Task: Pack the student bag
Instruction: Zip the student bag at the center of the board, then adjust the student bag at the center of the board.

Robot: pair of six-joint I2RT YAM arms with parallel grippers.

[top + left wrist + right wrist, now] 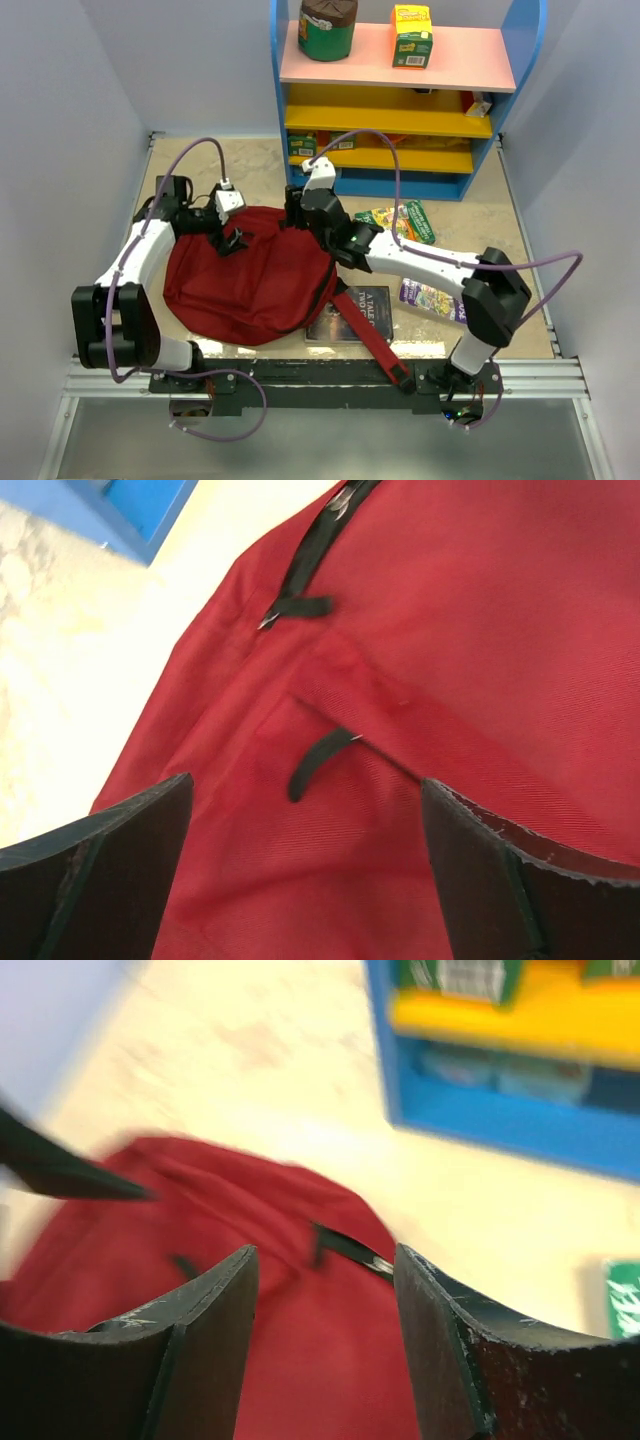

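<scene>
Two tools hover over the student bag (pixel 245 285), which lies flat on the desk (pixel 250 165) toward its near left corner. The left tool (pixel 305 815) stands wide open, gripping nothing. The right tool (pixel 325 1295) is partly open, likewise empty.

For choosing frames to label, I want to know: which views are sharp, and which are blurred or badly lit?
Top external view: sharp and evenly lit, soft shadows only, no glare. Left wrist view: the student bag is crisp, its weave visible. Right wrist view: motion-blurred, bag and blue shelf smeared, the fingers of the right gripper sharper.
</scene>
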